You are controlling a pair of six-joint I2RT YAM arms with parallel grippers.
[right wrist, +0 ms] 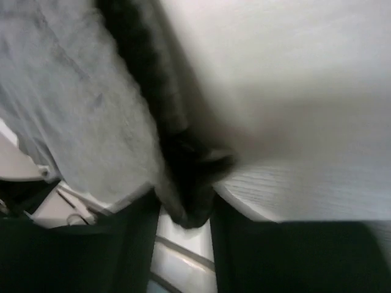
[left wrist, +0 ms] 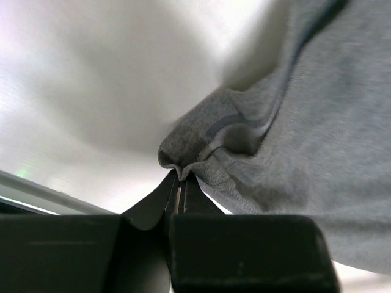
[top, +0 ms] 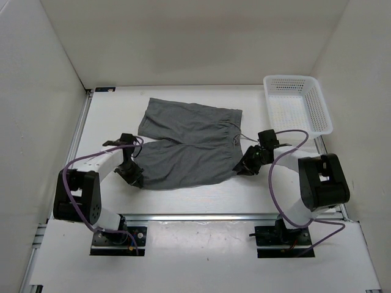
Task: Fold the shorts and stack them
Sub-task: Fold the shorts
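Furthest left, the black two-finger left gripper point(top: 132, 175) is clamped on the near-left hem corner of the single pair of plain medium-grey soft fabric shorts point(top: 189, 143). In the left wrist view its fingers point(left wrist: 153, 204) almost meet, with the hem bunched between them. The shorts lie spread on the white table point(top: 201, 195) near its middle, long axis running left to right. Their two legs point left, and the waistband and thin drawstring point(top: 237, 135) are at the right. The black right gripper point(top: 245, 166) pinches the waistband's near corner, a dark fold of cloth wedged between its jaws. One white plastic mesh basket point(top: 324, 116) stands at the far right, apart from the shorts.
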